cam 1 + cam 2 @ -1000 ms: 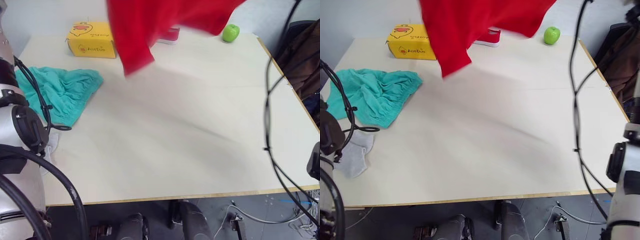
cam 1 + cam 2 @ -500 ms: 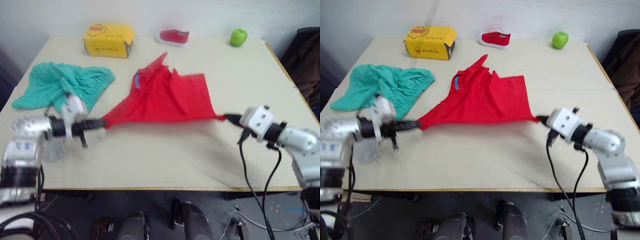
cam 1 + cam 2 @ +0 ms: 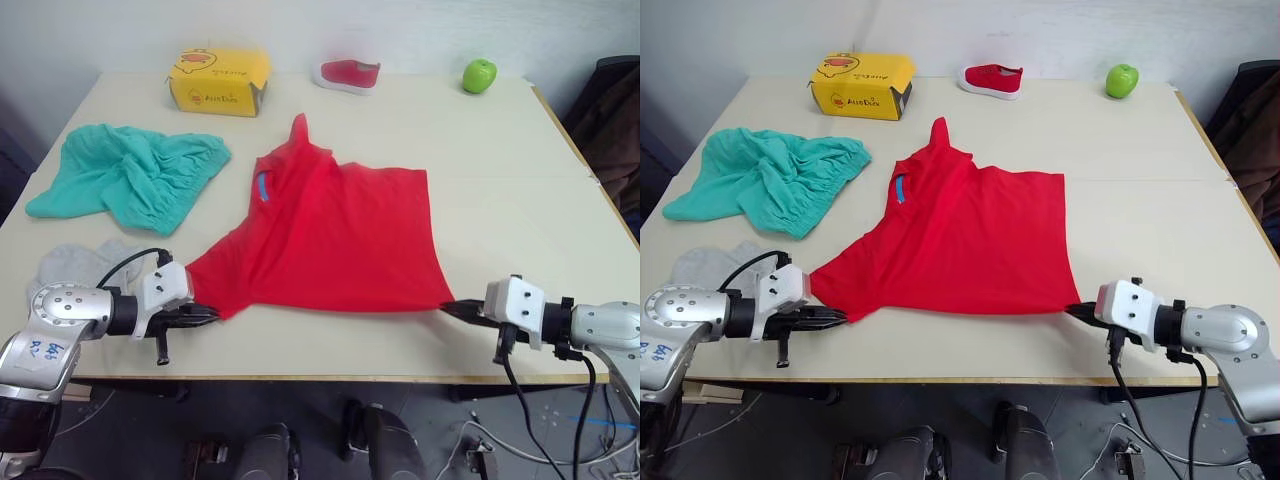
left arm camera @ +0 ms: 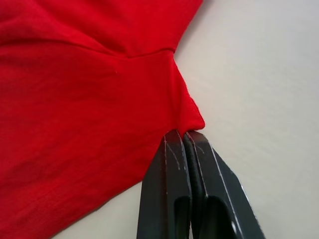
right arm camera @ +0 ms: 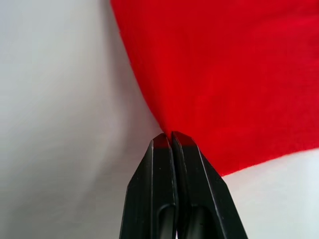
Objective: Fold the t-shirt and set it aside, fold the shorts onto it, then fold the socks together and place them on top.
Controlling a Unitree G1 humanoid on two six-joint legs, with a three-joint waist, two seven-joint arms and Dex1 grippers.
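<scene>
The red t-shirt (image 3: 330,240) lies spread on the middle of the table, collar with blue label toward the far left. My left gripper (image 3: 213,314) is shut on its near-left corner, low over the front edge; the left wrist view shows the black fingers (image 4: 172,164) pinching red cloth (image 4: 89,99). My right gripper (image 3: 446,307) is shut on the near-right hem corner, seen close in the right wrist view (image 5: 171,135). The teal shorts (image 3: 130,178) lie crumpled at the left. The grey socks (image 3: 72,264) rest by the left edge, partly behind my left arm.
A yellow box (image 3: 217,80), a small red shoe (image 3: 346,73) and a green apple (image 3: 478,74) stand along the table's far edge. A dark object (image 3: 615,110) sits off the right side. The table's front edge (image 3: 340,377) runs just below both grippers.
The t-shirt, held up in the air a second ago, has come down and now lies flat. Both grippers have drawn its near corners toward the front edge. The camera has tilted.
</scene>
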